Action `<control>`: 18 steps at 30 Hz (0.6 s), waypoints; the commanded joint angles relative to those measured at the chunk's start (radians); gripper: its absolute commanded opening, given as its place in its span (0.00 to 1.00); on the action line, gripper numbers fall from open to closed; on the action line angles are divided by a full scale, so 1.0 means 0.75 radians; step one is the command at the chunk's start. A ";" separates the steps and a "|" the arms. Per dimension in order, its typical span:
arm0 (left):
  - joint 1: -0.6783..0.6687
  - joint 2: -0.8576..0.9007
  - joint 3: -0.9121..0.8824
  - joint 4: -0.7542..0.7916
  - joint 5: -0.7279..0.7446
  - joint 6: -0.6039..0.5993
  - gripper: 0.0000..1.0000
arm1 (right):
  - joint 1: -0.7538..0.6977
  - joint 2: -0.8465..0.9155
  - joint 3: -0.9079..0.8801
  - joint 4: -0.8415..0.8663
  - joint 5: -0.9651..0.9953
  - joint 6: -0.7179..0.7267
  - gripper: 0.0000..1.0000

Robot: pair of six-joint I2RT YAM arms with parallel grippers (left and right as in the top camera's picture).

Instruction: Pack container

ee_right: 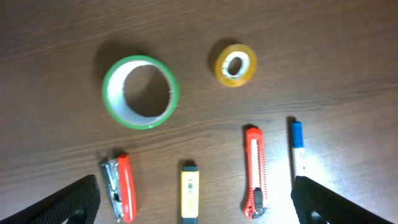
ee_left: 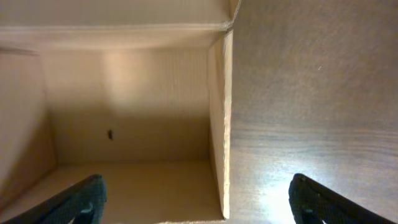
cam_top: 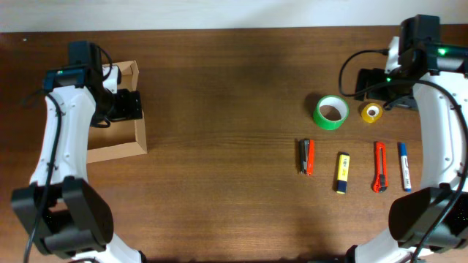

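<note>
The tan cardboard container (cam_top: 135, 102) stands open at the far left of the table, and its inside (ee_left: 130, 124) looks bare. My left gripper (cam_top: 128, 106) is open, its fingers (ee_left: 199, 202) straddling the container's right wall from above. My right gripper (cam_top: 373, 84) is open and empty, hovering above the items at the right (ee_right: 199, 202). Below it lie a green tape roll (ee_right: 140, 91), a small yellow tape roll (ee_right: 236, 63), a red stapler (ee_right: 119, 186), a yellow marker (ee_right: 189, 198), a red box cutter (ee_right: 254, 171) and a blue marker (ee_right: 298, 146).
The items lie in two loose rows at the right: the green roll (cam_top: 330, 112), yellow roll (cam_top: 372, 112), stapler (cam_top: 306, 156), yellow marker (cam_top: 341, 172), box cutter (cam_top: 380, 166) and blue marker (cam_top: 404, 166). Brown wooden table (cam_top: 227, 131) spans between them and the container.
</note>
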 commanded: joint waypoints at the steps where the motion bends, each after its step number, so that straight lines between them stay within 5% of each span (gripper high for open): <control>1: 0.002 0.005 0.007 -0.011 0.044 -0.038 0.92 | -0.034 0.004 0.033 0.002 0.051 0.041 0.99; 10: -0.012 0.110 0.007 -0.022 0.055 -0.047 0.81 | -0.045 0.004 0.033 0.013 0.046 0.076 0.99; 18: -0.099 0.265 0.007 0.015 0.052 -0.052 0.80 | -0.045 0.004 0.033 0.013 0.045 0.076 0.99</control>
